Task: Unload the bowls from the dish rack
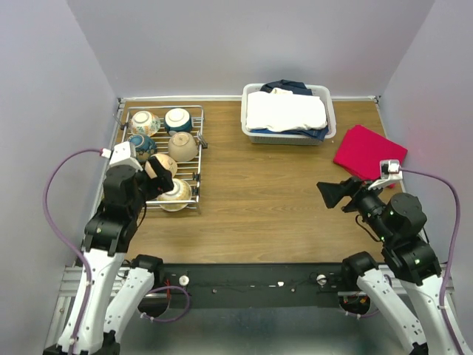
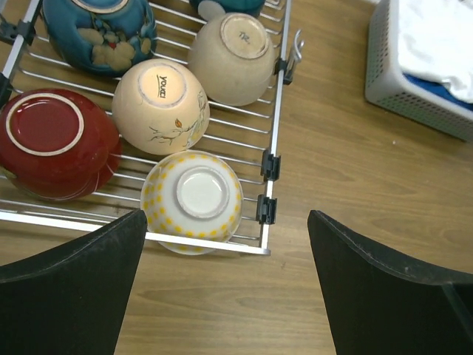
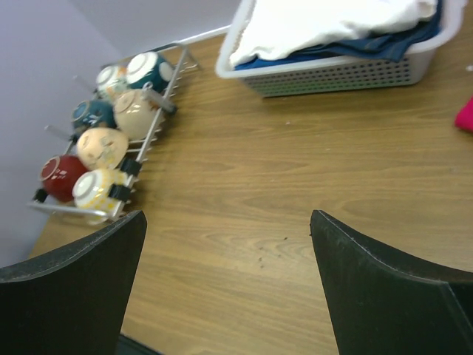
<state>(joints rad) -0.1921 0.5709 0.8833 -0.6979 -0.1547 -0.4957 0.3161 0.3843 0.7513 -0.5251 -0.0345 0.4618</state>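
The silver wire dish rack point(image 1: 200, 166) sits at the far left of the table with several bowls upside down in it. In the left wrist view its corner rim point(image 2: 274, 133) holds a yellow-dotted white bowl point(image 2: 194, 198), a red bowl point(image 2: 52, 140), a cream branch-patterned bowl point(image 2: 160, 103), a beige bowl point(image 2: 233, 55) and a blue floral bowl point(image 2: 100, 29). My left gripper point(image 2: 222, 288) is open and empty, hovering over the rack's near right corner point(image 1: 159, 180) above the yellow-dotted bowl point(image 1: 176, 194). My right gripper point(image 1: 332, 194) is open and empty over bare wood at the right point(image 3: 225, 288).
A white plastic laundry basket point(image 1: 288, 133) with folded clothes stands at the back centre and shows in the right wrist view point(image 3: 332, 70). A red cloth point(image 1: 367, 151) lies at the right. Grey walls close in the left, back and right sides.
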